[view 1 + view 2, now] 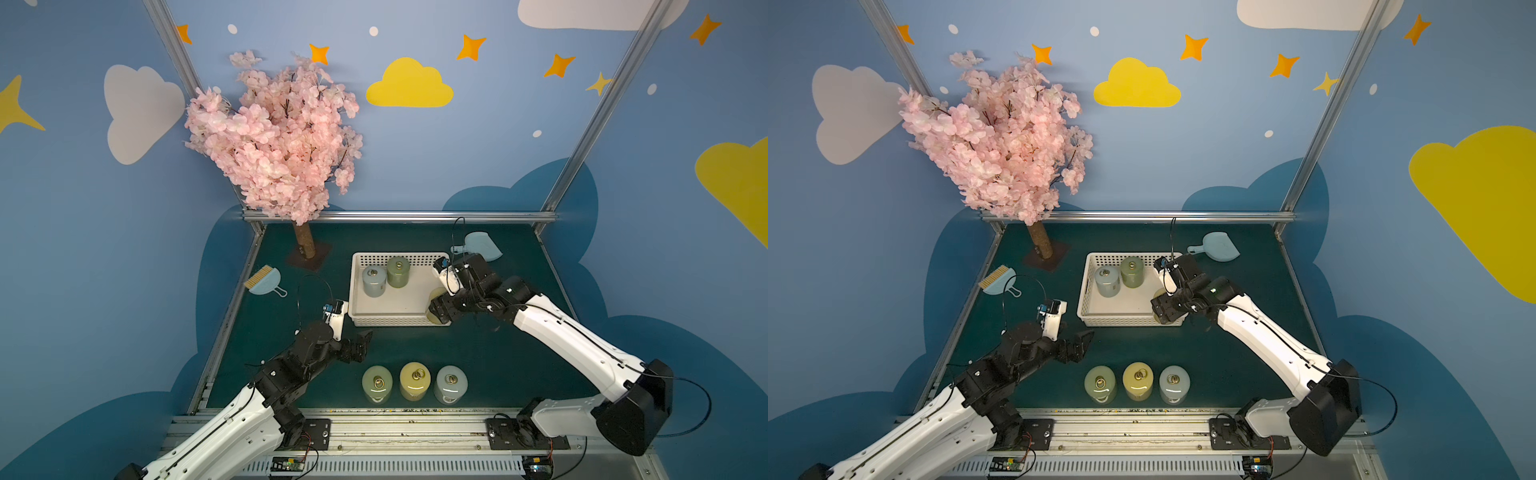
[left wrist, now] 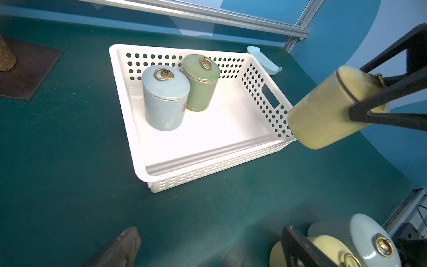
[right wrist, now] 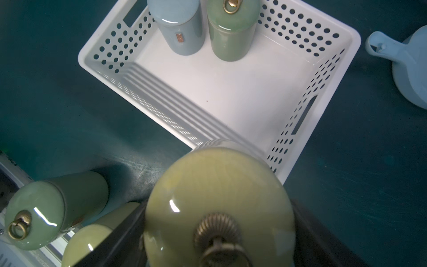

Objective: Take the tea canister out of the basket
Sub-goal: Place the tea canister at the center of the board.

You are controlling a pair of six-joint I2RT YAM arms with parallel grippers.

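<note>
three canisters (image 1: 414, 380) stand upright in a row at the near edge of the worktop (image 1: 478, 353), in both top views. left end effector (image 1: 365, 347) hangs near the row's left end, jaws wide apart, holding nothing. basket (image 1: 395, 321) sits mid-worktop; two canisters (image 1: 374, 280), blue and green, stand side by side in its far left part. right end effector (image 1: 440, 309) grips the yellow tea canister (image 1: 437, 296) at the basket's near right corner.

left wrist view: tea canister tilted, clamped near its lid between two black fingers (image 2: 392, 120), its base over the basket's corner.

right wrist view: ringed lid fills the foreground, one finger on each side; basket corner lies beneath it.
</note>
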